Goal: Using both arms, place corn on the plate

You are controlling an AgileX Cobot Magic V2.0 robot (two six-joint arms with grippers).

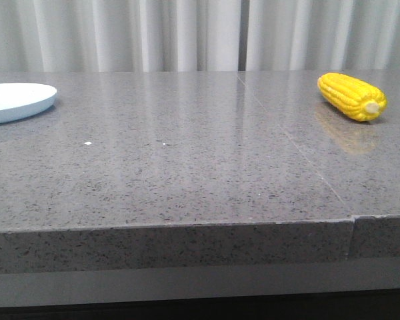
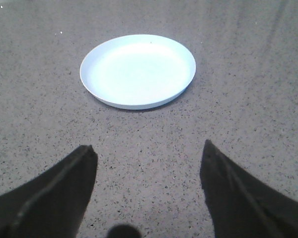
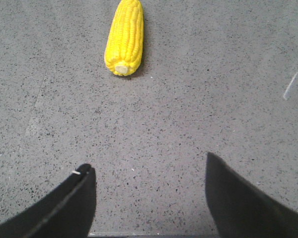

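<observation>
Grey speckled table (image 1: 187, 173) before pale curtains (image 1: 187, 33)

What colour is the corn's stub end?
Pale cream, against bright yellow kernels on the corn; clearest in the right wrist view.

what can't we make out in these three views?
- Front view: plate cut off by the left edge; no arms in view.
- Right wrist view: far end of the corn cut off by the frame edge.
- Both wrist views: left hand and right hand show only finger ends.
</observation>
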